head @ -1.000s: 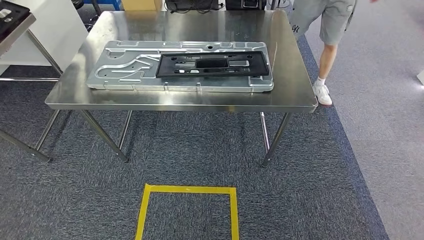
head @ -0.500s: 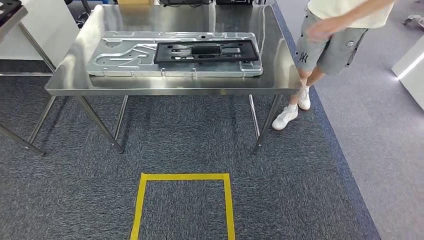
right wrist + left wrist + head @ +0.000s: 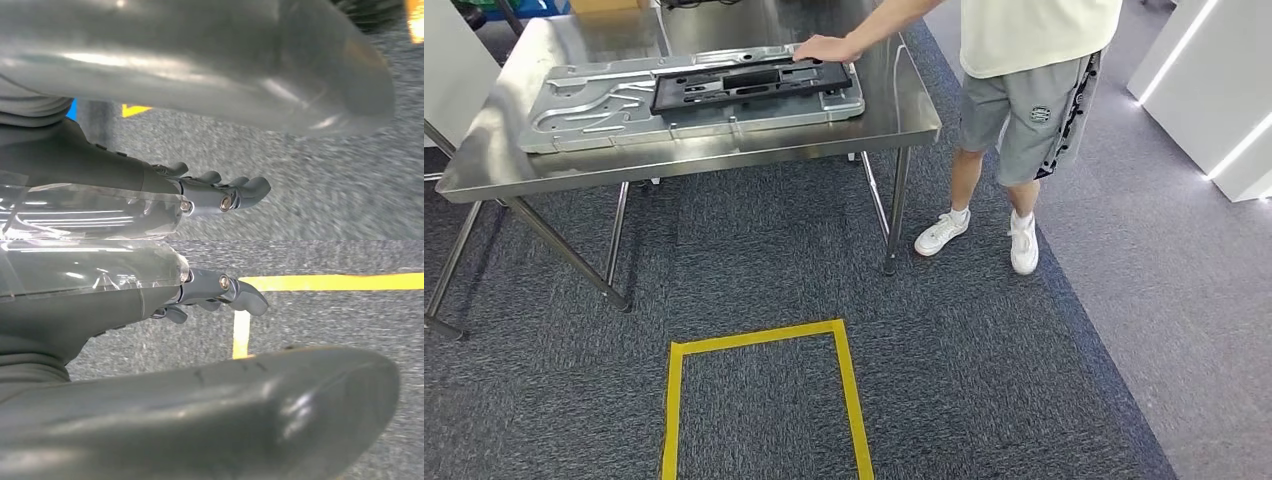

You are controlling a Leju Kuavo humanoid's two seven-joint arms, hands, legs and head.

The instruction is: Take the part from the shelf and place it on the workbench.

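While a person's hand [image 3: 822, 48] touches the black part [image 3: 750, 84], lies flat on the grey panel [image 3: 604, 100], near the middle of the steel workbench [image 3: 904, 110]; left hand [image 3: 210, 290] and right hand [image 3: 220, 192] hang empty, fingers loosely apart.

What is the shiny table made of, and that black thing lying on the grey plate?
The table looks like polished steel: it mirrors the room. The grey plate seems pressed metal, dull silver with raised ribs. The black part looks like matte plastic with cut-outs, though painted metal is possible.
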